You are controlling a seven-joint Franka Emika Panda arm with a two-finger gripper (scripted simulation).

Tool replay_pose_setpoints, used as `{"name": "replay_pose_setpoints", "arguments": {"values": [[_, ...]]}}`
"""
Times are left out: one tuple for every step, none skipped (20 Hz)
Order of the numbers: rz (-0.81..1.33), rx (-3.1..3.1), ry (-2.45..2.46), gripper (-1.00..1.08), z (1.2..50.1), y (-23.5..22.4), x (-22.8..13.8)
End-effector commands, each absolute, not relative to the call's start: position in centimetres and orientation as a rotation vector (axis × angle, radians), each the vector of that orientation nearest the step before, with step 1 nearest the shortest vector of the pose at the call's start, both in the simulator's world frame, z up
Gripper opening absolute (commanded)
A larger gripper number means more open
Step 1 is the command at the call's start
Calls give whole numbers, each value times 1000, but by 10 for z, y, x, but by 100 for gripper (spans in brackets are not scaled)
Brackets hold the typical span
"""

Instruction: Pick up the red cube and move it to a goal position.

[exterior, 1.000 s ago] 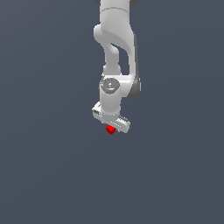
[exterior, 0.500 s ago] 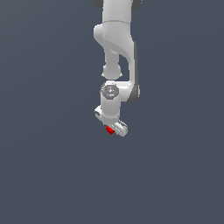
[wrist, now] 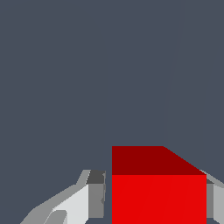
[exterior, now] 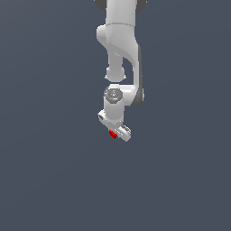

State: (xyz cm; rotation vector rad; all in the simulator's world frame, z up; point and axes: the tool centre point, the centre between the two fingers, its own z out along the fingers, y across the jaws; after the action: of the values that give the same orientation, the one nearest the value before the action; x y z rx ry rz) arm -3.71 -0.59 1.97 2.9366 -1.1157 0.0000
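Observation:
The red cube [exterior: 112, 134] is a tiny bright red block between the open fingers of the white gripper [exterior: 114, 132], under the arm's wrist in the middle of the exterior view. In the wrist view the red cube [wrist: 158, 192] sits between the two grey fingers [wrist: 96, 194], and the gripper [wrist: 153, 194] is not yet shut on it. The cube leaves a gap to the left pad, with its darker top face showing. The fingertips are hidden behind the hand in the exterior view.
The white arm [exterior: 121, 40] comes down from the top of the exterior view. A plain dark grey-blue surface [exterior: 45, 180] lies all around and below. No other object or goal marker shows.
The hand has turned about its axis, so the finger bar now slants more in the exterior view. The red cube has stayed at nearly the same spot.

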Motion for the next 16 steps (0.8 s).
{"name": "replay_pose_setpoints", "arguments": {"values": [[0, 2937, -1114, -100, 20, -6, -37], [0, 2937, -1114, -100, 20, -6, -37], [0, 2937, -1114, -100, 20, -6, -37], [0, 2937, -1114, -100, 20, -6, -37], [0, 2937, -1114, -100, 20, -6, -37], [0, 2937, -1114, -100, 20, -6, -37], [0, 2937, -1114, -100, 20, -6, -37], [0, 2937, -1114, -100, 20, -6, -37], [0, 2937, -1114, -100, 20, -6, -37], [0, 2937, -1114, -100, 20, -6, -37], [0, 2937, -1114, -100, 20, -6, -37], [0, 2937, -1114, -100, 21, -6, -37], [0, 2937, -1114, -100, 23, -6, -37], [0, 2937, -1114, -100, 25, -6, -36], [0, 2937, -1114, -100, 28, -6, -36], [0, 2937, -1114, -100, 32, -6, -35]]}}
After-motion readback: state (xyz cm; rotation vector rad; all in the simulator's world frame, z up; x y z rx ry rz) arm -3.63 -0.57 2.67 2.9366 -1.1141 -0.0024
